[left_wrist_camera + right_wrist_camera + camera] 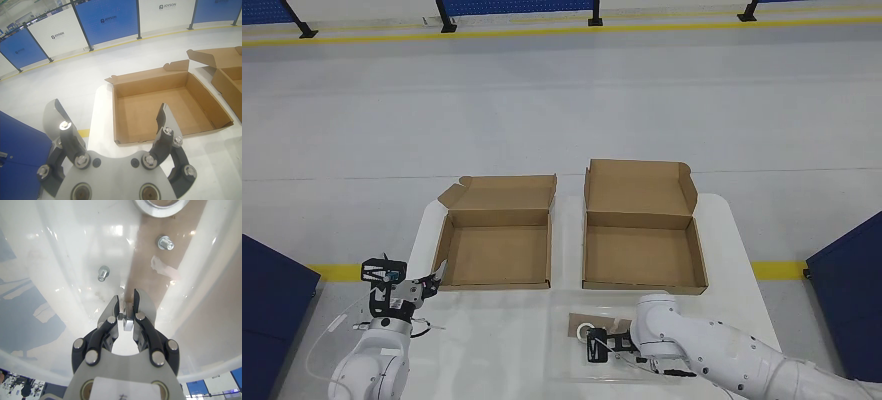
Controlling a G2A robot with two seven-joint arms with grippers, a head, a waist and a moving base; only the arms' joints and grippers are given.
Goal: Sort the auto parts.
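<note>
My right gripper (125, 306) is down inside a clear plastic tray (567, 365) at the table's front, shut on a small metal bolt with a square flange (127, 318). Two more silver bolts lie loose in the tray, one (103, 273) on the clear floor and one (164, 242) on a brown cardboard strip (149, 262). A metal ring (158, 209) sits at the strip's far end. In the top view the right gripper (599, 347) is beside the ring (585, 328). My left gripper (111, 115) hangs open and empty over the table's left edge, short of the left cardboard box (198, 121).
Two open cardboard boxes stand side by side at the table's back, the left box (494, 284) and the right box (642, 288), both with nothing inside and lids folded back. Blue and white partition panels (105, 20) line the floor beyond.
</note>
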